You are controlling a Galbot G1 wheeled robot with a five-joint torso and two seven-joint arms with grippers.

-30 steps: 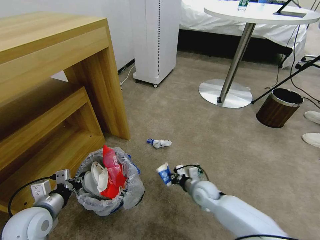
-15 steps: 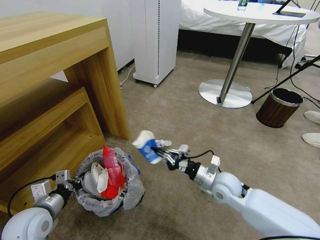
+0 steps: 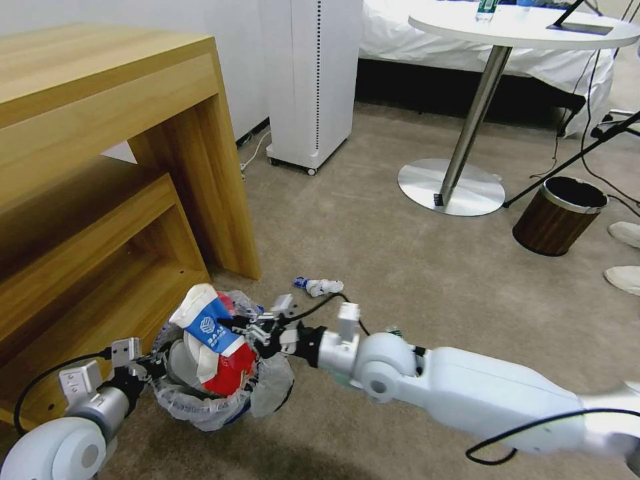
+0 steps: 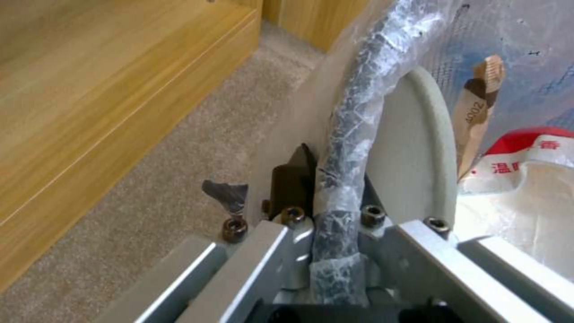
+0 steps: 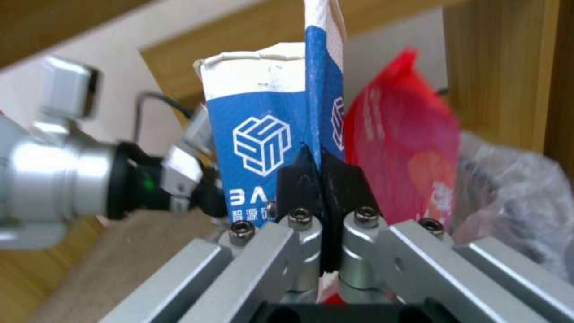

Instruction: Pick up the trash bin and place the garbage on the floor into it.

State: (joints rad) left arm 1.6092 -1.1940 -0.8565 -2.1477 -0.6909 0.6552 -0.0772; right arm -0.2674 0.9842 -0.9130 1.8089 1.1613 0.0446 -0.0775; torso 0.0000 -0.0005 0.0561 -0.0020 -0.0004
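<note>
Blue-and-white wrapper (image 3: 203,321), red bag (image 5: 399,152), translucent white liner (image 3: 267,390).

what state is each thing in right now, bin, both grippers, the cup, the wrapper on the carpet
trash bin: upright, nearly full
left gripper: shut on the bin's rim
right gripper: shut on the cup
blue-white paper cup: crushed, held over the bin
crumpled wrapper: lying on the carpet

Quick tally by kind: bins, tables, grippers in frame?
Bins: 2, the lined trash bin held by the left gripper and the brown wood-grain bin
Tables: 2, the wooden desk and the round white table
Grippers: 2, left gripper and right gripper, gripping a blue-white paper cup
Total: 6
</note>
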